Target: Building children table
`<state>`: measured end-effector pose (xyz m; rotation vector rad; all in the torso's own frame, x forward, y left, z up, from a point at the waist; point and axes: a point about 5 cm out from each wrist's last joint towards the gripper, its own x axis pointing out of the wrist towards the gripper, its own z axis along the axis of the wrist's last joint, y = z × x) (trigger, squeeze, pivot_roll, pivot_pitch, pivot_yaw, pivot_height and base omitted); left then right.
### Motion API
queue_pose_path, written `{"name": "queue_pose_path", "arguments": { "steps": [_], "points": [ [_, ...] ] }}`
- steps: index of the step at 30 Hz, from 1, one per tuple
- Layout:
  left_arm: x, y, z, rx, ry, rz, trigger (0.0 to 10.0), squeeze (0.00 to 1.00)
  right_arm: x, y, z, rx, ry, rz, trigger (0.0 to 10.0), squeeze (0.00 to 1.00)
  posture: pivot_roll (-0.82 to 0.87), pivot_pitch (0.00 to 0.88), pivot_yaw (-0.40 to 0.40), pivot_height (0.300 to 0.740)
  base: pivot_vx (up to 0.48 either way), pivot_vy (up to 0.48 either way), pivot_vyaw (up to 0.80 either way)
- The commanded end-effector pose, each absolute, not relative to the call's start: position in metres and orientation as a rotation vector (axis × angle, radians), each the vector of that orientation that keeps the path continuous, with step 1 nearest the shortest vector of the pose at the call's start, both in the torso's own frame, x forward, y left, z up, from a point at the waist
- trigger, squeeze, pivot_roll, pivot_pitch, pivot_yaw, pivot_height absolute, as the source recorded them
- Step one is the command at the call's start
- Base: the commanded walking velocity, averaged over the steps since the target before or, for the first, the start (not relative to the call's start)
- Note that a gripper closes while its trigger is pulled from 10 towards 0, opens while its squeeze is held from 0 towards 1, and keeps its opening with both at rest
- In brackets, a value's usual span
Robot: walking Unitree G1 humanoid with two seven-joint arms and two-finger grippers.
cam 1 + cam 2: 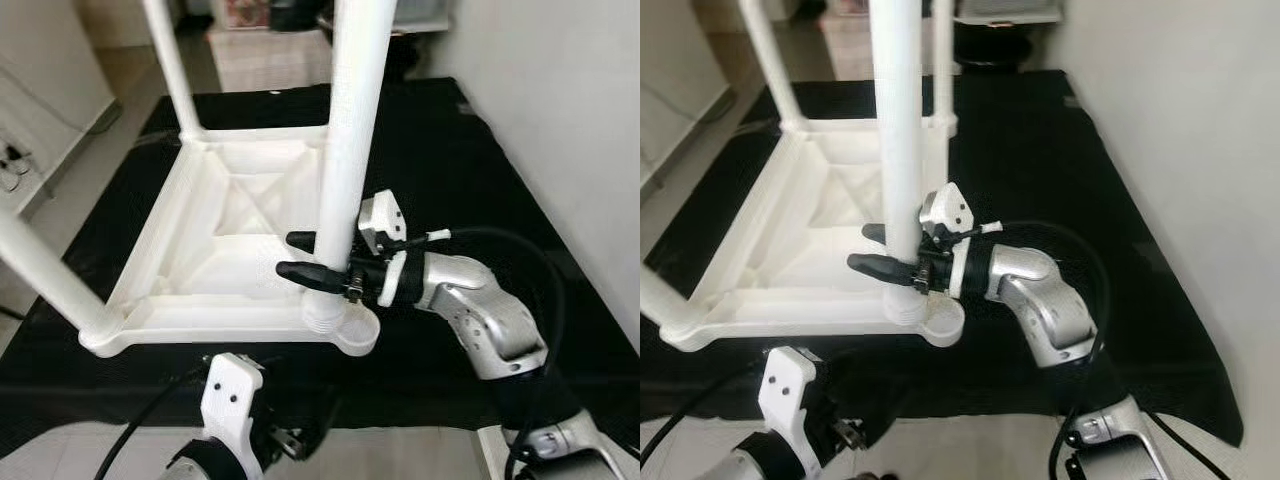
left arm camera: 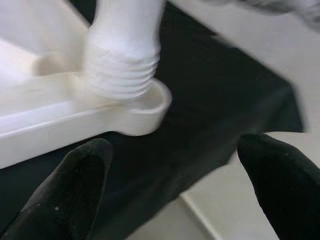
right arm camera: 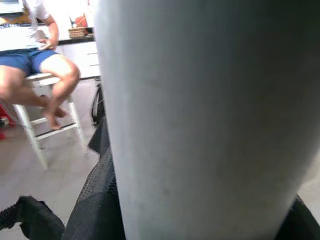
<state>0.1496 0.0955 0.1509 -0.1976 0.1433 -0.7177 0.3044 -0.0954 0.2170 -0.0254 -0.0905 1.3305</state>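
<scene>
No readable text, label, brand, number or sign is showing anywhere in these views, on the furniture or the robot.

The upturned table top [image 1: 190, 250] looks like smooth white plastic with a soft sheen, and so does the leg [image 1: 350, 130], its ridged threaded end [image 2: 122, 75] showing. Beneath lies a matt black cloth [image 1: 470, 160]. The right hand [image 1: 305, 256] has matt black fingers [image 2: 75, 185] on a brushed silver, metallic-looking arm [image 1: 490, 320].
</scene>
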Motion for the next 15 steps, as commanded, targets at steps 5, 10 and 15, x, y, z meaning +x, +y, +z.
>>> {"name": "queue_pose_path", "arguments": {
  "steps": [5,10,15],
  "points": [
    [0.136,0.097,0.153,-0.191,0.184,-0.788,10.0,0.00,0.302,-0.110,0.232,0.008,-0.137,1.460,10.0,0.00,0.07,0.231,0.010,0.740,0.000,0.000,0.00],
    [0.131,0.103,0.154,-0.114,0.193,-0.786,10.0,0.00,0.290,-0.114,0.233,-0.050,-0.117,1.578,10.0,0.00,0.08,0.255,0.029,0.740,0.000,0.000,0.00],
    [0.130,0.113,0.155,-0.025,0.194,-0.715,10.0,0.00,0.287,-0.109,0.235,-0.078,-0.137,1.616,10.0,0.00,0.10,0.274,0.037,0.740,0.000,0.000,0.00]
  ]
}}
